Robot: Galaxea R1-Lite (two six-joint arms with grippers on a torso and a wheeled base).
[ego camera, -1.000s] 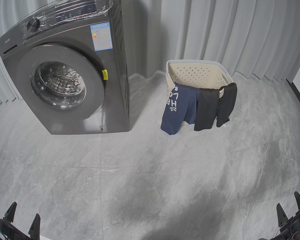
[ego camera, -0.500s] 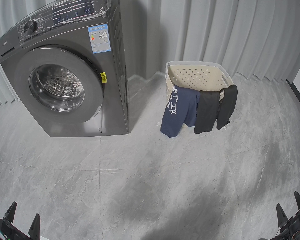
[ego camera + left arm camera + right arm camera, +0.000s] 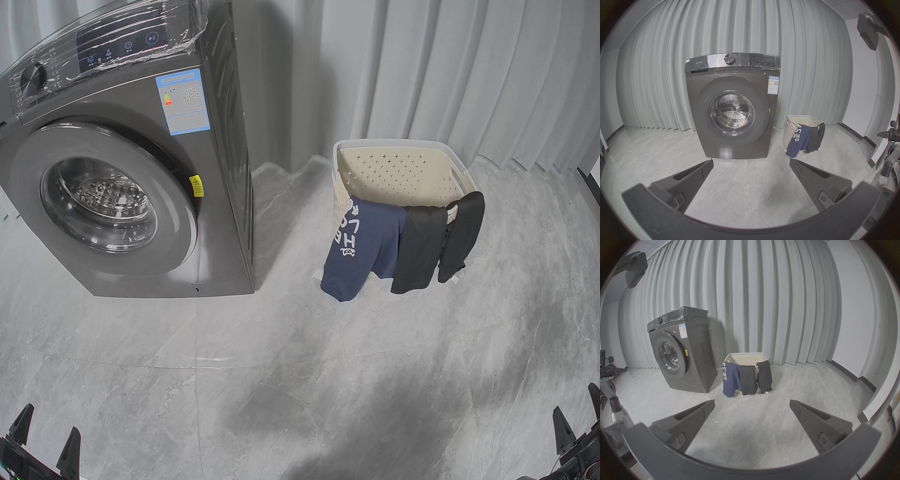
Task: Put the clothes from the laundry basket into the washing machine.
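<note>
The left gripper [image 3: 751, 161] and right gripper [image 3: 751, 401] are held high over the floor [image 3: 312, 375], jaws apart and empty, well short of the basket [image 3: 400, 175], whose near rim carries a navy shirt [image 3: 362, 244] and 2 black garments [image 3: 419, 247], with the washing machine [image 3: 125, 187] near on the left.

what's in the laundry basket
The laundry basket shows a bare back wall; navy shirt, middle black garment and end black garment hang over its front rim, hiding the bottom.

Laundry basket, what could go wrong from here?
The washer door looks shut, so a carried garment would have nowhere to go. The navy shirt and two black garments hang side by side over the basket rim; pulling one could drag another onto the floor or tip the basket.
</note>
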